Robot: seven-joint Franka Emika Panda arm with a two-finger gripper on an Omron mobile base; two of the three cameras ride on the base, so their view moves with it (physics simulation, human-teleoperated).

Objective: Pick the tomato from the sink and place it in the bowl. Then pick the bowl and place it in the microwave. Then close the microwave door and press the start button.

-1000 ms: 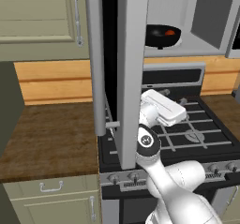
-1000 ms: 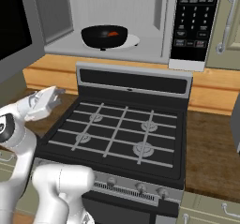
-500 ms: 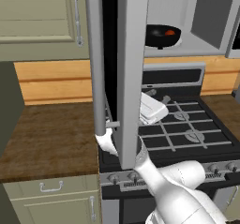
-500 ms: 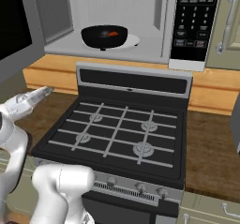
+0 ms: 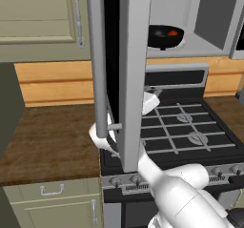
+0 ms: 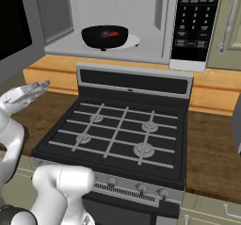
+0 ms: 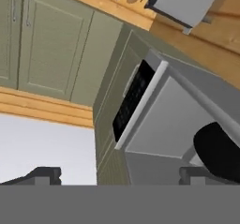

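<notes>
Wooden counter (image 5: 52, 141) and a black gas stove (image 5: 190, 131) are seen below in the left base view, with beige cabinets (image 5: 43, 22) up at the left; the microwave door (image 5: 121, 69) is swung wide open, edge-on to the camera, its long bar handle running down the near side, and part of the white arm is hidden behind it. Past the door, the bowl (image 5: 164, 36) is seen sitting inside the microwave (image 5: 190, 19), the tomato (image 5: 173, 32) resting in it. Over to the right base view: the stove (image 6: 122, 134) is spread across the middle, the microwave (image 6: 117, 17) is open above it, and the bowl (image 6: 104, 36) is set on the white turntable with the tomato (image 6: 114, 33) lying in it toward the right side; the black keypad panel (image 6: 194, 19) is found to the right of the cavity. The gripper (image 6: 41, 85) is held at the far left, above the counter edge, nothing between its jaws. In the hand view, the two dark fingertips (image 7: 44, 174) are spread wide apart, nothing gripped, and the microwave (image 7: 159, 124) is seen tilted, with the dark curve of the bowl (image 7: 218, 153) at the right edge.
</notes>
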